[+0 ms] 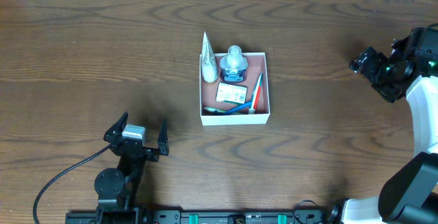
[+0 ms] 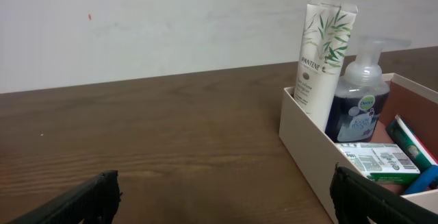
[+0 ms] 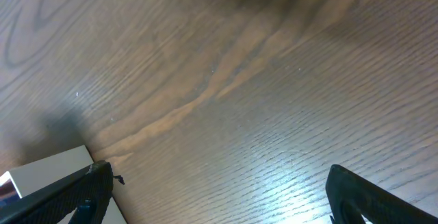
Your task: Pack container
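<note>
The container [image 1: 235, 119], a shallow white box with a pinkish inside, sits mid-table. It holds a white tube [image 1: 207, 61], a blue pump bottle [image 1: 233, 65], a white-and-green carton [image 1: 231, 93] and a red, white and green toothpaste tube. My left gripper [image 1: 144, 119] is open and empty near the front edge, left of the box. In the left wrist view its gripper [image 2: 224, 183] faces bare wood, with the container wall [image 2: 308, 152] and the tube [image 2: 321, 53] on the right. My right gripper [image 1: 367, 78] is open and empty at the far right, above bare wood [image 3: 219, 176].
Dark wood table [image 1: 82, 59] surrounds the box on all sides. A black cable [image 1: 58, 176] trails from the left gripper. The right arm's white body [image 1: 424, 114] stands along the right edge. A pale wall [image 2: 171, 25] rises behind the table.
</note>
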Robot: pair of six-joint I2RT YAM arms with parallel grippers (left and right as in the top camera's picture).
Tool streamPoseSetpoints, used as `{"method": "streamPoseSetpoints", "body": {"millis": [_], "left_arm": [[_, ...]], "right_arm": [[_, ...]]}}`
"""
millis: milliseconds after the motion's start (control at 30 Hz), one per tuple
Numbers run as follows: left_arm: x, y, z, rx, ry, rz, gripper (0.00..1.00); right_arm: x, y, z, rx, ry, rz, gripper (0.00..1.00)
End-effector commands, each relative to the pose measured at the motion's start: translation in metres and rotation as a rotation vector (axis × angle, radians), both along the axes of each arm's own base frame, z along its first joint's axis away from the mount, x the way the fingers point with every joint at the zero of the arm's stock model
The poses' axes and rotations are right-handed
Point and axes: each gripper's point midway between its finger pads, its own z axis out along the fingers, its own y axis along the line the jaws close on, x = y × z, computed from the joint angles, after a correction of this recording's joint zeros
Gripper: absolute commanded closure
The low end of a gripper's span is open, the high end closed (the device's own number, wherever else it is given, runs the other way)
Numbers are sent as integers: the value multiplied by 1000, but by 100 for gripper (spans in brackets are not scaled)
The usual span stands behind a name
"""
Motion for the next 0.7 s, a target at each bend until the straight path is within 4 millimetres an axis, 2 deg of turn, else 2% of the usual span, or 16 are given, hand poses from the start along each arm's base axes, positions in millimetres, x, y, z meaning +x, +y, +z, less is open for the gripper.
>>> {"method": "streamPoseSetpoints", "body": {"millis": [0,100,200,333,433,500,567,667], "left_arm": [[0,0,-16,10,44,0,2],[0,0,-16,10,44,0,2],[0,0,-16,10,44,0,2],[0,0,-16,10,44,0,2],[0,0,-16,10,44,0,2],[0,0,-16,10,44,0,2],[0,0,-16,10,44,0,2],[0,0,-16,10,44,0,2]], "right_arm": [[0,1,3,-1,-6,-5,1],[1,12,22,-17,-55,23,1],[1,35,46,-35,-121,80,1],[-5,84,85,-51,-228,205,1],[-17,118,107,-53,-297,296,1],[-30,135,113,-50,-325,343,1],[-45,146,111,-55,-345,378,1],[-57,134,101,-142,-407,343,1]]}}
